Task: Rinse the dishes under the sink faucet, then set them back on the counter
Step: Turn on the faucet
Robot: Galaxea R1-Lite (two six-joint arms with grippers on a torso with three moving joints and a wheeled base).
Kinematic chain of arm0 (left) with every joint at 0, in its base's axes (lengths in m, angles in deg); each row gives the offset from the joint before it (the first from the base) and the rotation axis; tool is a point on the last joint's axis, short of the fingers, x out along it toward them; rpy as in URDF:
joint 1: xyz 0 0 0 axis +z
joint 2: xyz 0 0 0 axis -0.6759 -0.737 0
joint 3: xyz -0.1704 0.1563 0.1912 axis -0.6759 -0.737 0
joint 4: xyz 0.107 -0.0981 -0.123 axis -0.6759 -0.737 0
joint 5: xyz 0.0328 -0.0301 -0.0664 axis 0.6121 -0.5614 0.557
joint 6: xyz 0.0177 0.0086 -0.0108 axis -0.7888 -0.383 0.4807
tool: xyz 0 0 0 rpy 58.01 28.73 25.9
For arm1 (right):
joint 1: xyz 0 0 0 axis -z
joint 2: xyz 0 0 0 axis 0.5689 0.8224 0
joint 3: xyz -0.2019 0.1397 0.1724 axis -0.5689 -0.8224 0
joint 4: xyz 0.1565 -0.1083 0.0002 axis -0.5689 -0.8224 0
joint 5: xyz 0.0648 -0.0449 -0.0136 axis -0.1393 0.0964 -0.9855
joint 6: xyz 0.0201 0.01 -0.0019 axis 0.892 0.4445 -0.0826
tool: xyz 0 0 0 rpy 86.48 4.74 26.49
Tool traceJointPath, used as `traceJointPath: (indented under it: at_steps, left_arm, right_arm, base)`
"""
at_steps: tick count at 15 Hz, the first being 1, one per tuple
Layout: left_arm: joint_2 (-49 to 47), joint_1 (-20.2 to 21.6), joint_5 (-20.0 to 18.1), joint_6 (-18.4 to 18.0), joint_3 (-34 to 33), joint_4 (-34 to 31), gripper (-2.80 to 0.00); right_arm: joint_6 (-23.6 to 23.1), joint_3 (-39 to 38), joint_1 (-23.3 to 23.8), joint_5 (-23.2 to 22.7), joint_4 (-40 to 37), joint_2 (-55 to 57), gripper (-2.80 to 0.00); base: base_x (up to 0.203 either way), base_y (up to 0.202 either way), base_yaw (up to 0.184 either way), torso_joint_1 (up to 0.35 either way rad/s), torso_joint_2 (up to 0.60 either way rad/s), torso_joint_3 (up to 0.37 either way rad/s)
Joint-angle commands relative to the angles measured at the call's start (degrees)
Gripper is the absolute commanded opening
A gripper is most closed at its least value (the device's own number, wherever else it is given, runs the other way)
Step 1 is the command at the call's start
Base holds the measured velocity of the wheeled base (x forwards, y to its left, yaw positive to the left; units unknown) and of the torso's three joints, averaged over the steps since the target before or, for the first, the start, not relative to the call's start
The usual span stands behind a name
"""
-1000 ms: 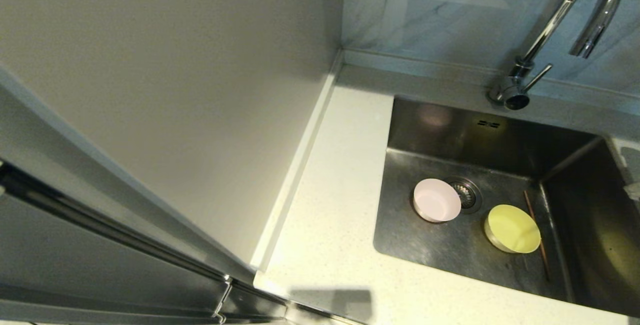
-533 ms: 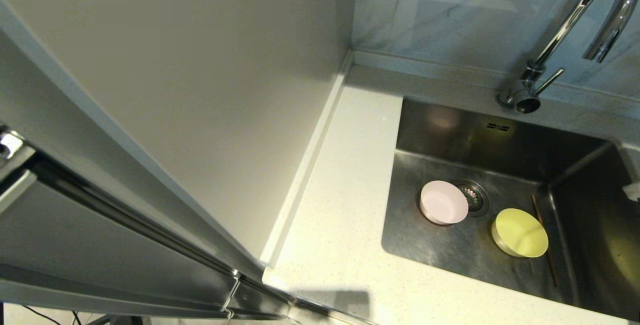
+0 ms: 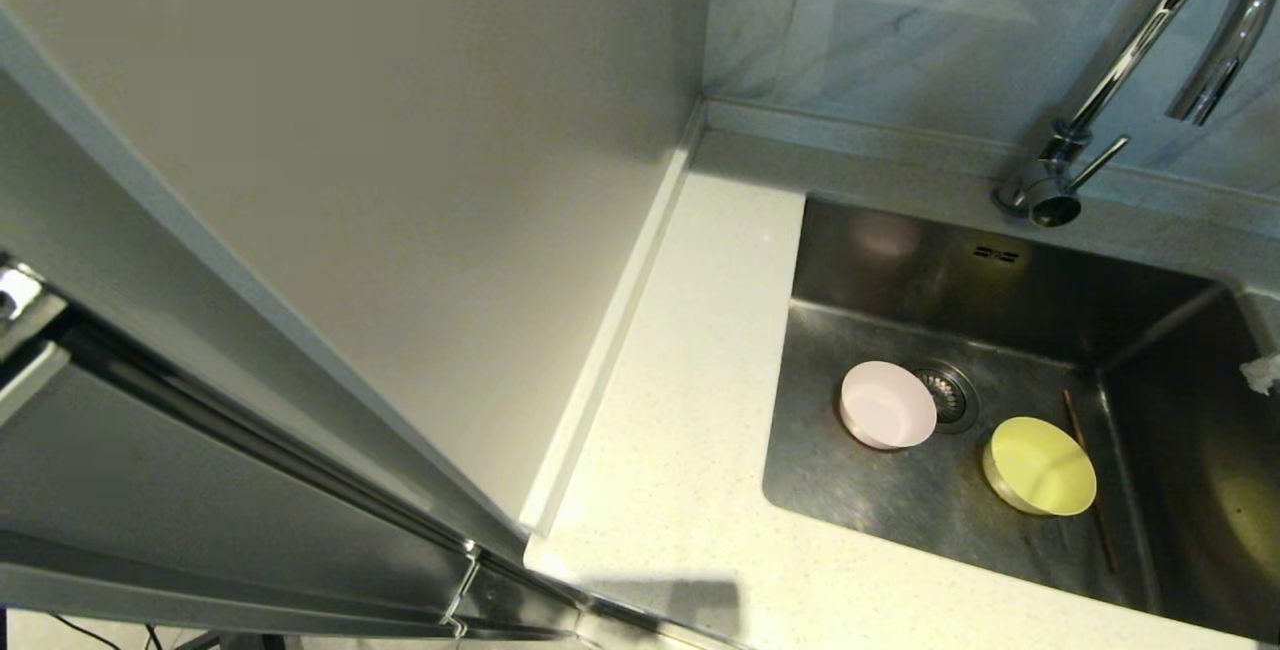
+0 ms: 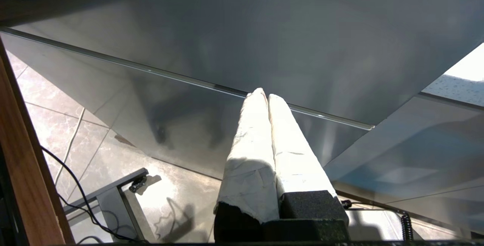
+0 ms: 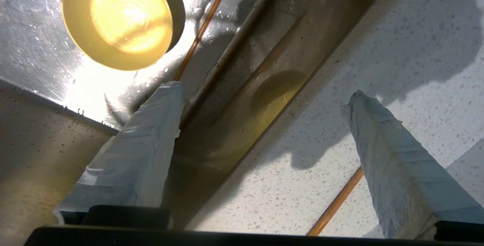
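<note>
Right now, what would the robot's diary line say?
right gripper: open over sink edge | chopstick: on counter | other chopstick, pink bowl, yellow-green bowl: in sink | left gripper: shut

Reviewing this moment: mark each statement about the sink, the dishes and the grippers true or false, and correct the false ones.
1. The pink bowl sits in the sink beside the drain. True.
2. The yellow-green bowl is on the counter. False: it is in the sink.
3. The right gripper is shut on a chopstick. False: its fingers stand wide apart, holding nothing.
4. One chopstick lies on the counter, another chopstick in the sink. True.
5. Water runs from the faucet. False: no stream shows.
6. The left gripper is shut. True.
</note>
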Motion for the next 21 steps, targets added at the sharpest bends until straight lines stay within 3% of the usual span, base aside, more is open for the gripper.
traceJointPath:
  at_steps: [1, 7, 13, 21]
  left_arm:
    - [0.2, 0.0, 0.0, 0.0, 0.0, 0.0, -2.8]
    - [0.2, 0.0, 0.0, 0.0, 0.0, 0.0, -2.8]
    - [0.2, 0.0, 0.0, 0.0, 0.0, 0.0, -2.8]
    - [0.2, 0.0, 0.0, 0.0, 0.0, 0.0, -2.8]
  right_arm:
    - [-0.2, -0.1, 0.1, -0.2, -0.3, -0.2, 0.0]
    - [-0.2, -0.2, 0.7, -0.5, -0.4, -1.1, 0.0]
    - [-0.2, -1.2, 1.0, -0.9, -0.3, -1.5, 0.0]
    - [-0.3, -2.4, 1.1, -0.9, -0.3, -2.1, 0.0]
  base:
    - [0.0, 0.0, 0.0, 0.0, 0.0, 0.0]
    - [0.0, 0.0, 0.0, 0.061, -0.12, -0.063]
    - [0.003, 0.004, -0.108, 0.022, -0.05, -0.017]
    - [0.0, 0.0, 0.0, 0.0, 0.0, 0.0]
